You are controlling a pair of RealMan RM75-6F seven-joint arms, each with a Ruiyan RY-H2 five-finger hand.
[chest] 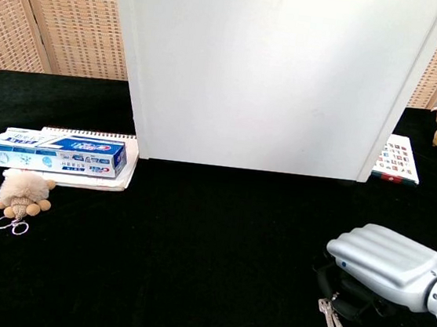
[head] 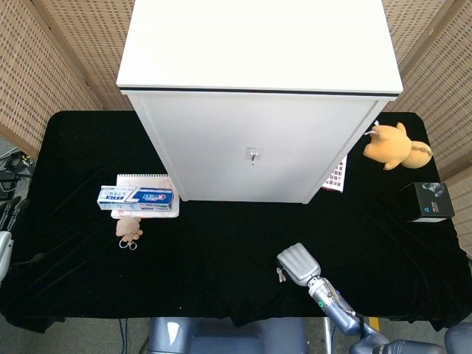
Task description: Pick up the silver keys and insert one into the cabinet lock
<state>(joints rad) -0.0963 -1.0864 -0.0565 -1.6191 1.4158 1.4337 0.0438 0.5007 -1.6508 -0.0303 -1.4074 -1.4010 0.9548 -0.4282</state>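
The silver keys (chest: 331, 315) (head: 280, 275) lie on the black cloth near the front edge, right of centre. My right hand (chest: 377, 264) (head: 298, 263) sits low over them, palm down. Its dark fingers (chest: 340, 292) curl down around the key ring, and the key blades stick out towards the front. The white cabinet (head: 251, 147) (chest: 276, 75) stands at the back middle, with its small lock (head: 252, 155) in the centre of the door. My left hand (head: 10, 217) shows only at the far left edge, off the table, with its fingers stretched out and nothing in them.
A toothpaste box (head: 137, 197) (chest: 55, 152) lies on a notebook at the left, with a small plush keyring (head: 129, 229) (chest: 23, 192) in front of it. A yellow plush toy (head: 393, 144), a black box (head: 430, 201) and a card (chest: 397, 158) are at the right.
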